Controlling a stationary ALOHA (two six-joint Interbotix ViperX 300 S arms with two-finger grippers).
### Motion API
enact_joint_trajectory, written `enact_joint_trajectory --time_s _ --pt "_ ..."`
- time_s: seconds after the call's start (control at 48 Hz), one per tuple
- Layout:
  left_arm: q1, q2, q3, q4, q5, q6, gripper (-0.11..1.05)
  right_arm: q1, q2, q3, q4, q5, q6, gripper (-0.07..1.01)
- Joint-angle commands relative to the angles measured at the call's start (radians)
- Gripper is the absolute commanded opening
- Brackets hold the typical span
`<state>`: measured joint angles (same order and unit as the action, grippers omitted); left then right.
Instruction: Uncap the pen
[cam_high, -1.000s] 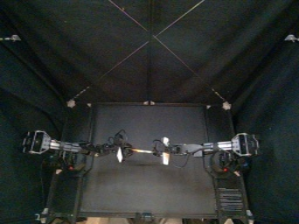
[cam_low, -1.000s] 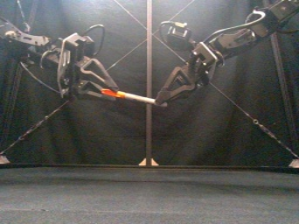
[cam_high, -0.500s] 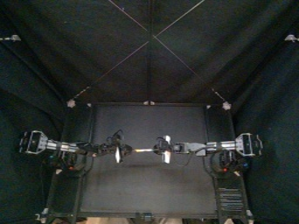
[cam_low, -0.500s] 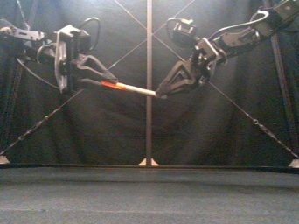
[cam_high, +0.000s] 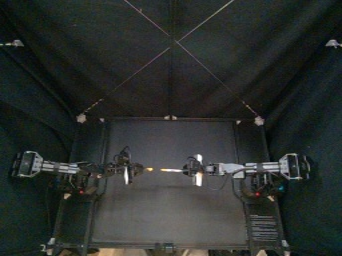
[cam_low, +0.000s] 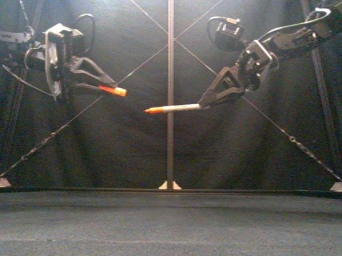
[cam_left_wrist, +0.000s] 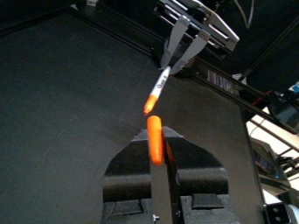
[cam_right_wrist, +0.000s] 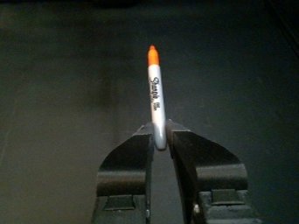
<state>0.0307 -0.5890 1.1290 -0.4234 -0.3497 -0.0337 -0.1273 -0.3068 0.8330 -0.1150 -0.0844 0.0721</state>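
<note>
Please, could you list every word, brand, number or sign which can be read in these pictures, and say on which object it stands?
"Sharpie": dark lettering along the white barrel of the pen, held in the right end effector.
Any finer print on the barrel: too small to read.
The orange cap, held in the left end effector: no text visible.

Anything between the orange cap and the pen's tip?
Nothing. In the front view the cap, in the left gripper, and the pen, in the right gripper, are apart, with only open air between them.
</note>
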Motion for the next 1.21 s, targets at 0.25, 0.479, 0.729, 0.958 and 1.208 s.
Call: enact_joint_trajectory --time_s 0.25,0.479,0.729,0.958,1.208 --pt "-0.003 -0.13 0.055 0.005 -0.005 0.0015 0.3 -0.009 -0.066 0.02 0.002 -0.025 -0.002 0.52" --pt "-0.003 -0.181 0.083 0.006 0.011 0.0015 0.3 -0.006 -0.091 0.021 -0.02 -0.043 -0.005 0.52" --pt "-0.005 -0.19 0.084 0.006 0.026 0.0031 0.3 -0.006 -0.114 0.041 -0.043 -0.095 0.0 0.52" --pt "-0.005 -0.19 0.084 0.009 0.026 0.0031 0.3 -0.006 -0.115 0.054 -0.044 -0.097 0.002 0.52" --pt "-0.003 -0.19 0.091 0.009 0.028 0.0031 0.3 -0.005 -0.123 0.054 -0.046 -0.101 -0.002 0.52"
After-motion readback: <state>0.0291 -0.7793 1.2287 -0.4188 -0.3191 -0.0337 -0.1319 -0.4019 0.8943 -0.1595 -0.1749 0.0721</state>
